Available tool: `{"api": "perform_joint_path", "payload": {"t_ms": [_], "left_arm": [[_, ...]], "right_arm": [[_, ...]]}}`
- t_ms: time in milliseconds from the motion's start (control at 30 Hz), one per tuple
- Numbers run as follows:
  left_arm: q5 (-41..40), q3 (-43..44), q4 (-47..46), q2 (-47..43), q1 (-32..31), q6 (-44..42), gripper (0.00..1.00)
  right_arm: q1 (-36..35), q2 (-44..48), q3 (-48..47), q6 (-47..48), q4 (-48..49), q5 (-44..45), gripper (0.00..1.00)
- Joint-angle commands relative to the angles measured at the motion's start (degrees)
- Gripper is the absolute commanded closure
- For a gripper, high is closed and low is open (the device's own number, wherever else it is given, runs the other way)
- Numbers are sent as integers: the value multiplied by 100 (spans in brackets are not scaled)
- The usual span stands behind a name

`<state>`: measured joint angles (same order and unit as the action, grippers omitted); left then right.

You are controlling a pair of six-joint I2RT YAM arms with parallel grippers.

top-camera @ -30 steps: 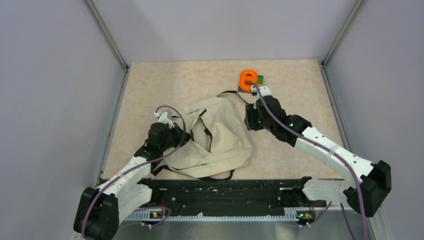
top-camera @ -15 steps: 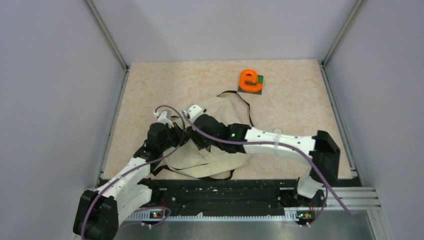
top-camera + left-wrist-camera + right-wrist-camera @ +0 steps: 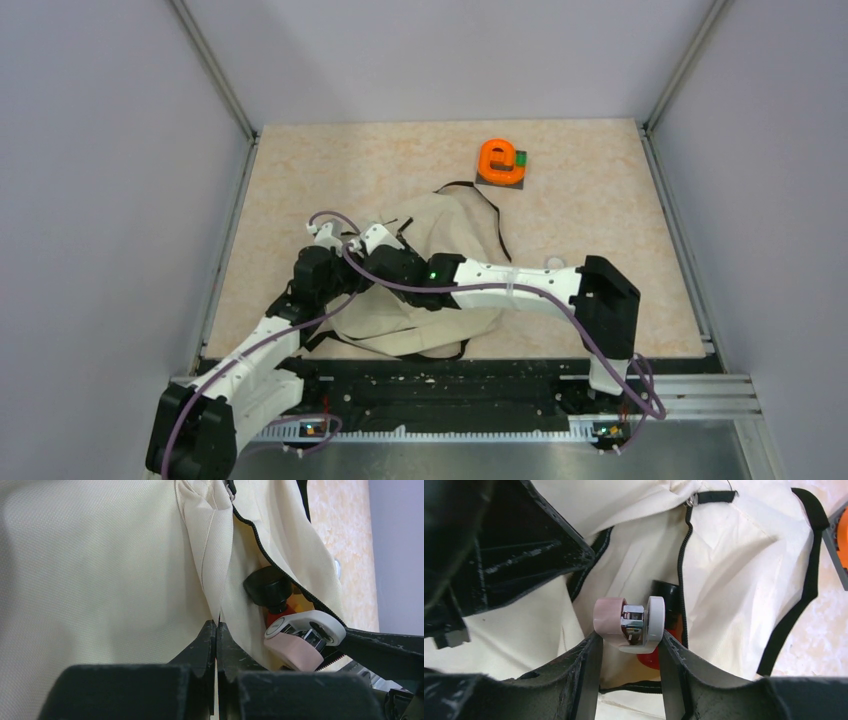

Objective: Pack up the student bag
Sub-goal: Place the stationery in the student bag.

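Our left hand pinches the student bag, lying mid-counter. Our right hand grips a pink and white thing, and the bag's open mouth is just ahead of it.

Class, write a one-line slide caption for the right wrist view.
Right end effector grips a pink-and-white object at the open student bag, a red black-capped item inside.

Largely hidden behind pink-and-white piece inside student bag: black-capped red item, kind indiscernible. Cut by upper and left picture edges: bag fabric. Overhead, buried under right arm: left tool fingertips.
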<state>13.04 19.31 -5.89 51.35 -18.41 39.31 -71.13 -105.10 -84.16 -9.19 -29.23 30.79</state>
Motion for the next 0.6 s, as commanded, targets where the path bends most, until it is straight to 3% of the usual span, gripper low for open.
{"api": "perform_joint_path", "payload": {"t_ms": [0,367,567], "left_arm": [[-100,40,-299,-93,57,-43,100],[-126,48,-272,-104,57,-80,100],[-116,51,-285,-78,57,-56,100]], "right_arm": [[26,29,-93,-116,-333,359,57],[192,-19,35,-239,-992,599,56],[215,72,-102,-209,-956,429,34]]}}
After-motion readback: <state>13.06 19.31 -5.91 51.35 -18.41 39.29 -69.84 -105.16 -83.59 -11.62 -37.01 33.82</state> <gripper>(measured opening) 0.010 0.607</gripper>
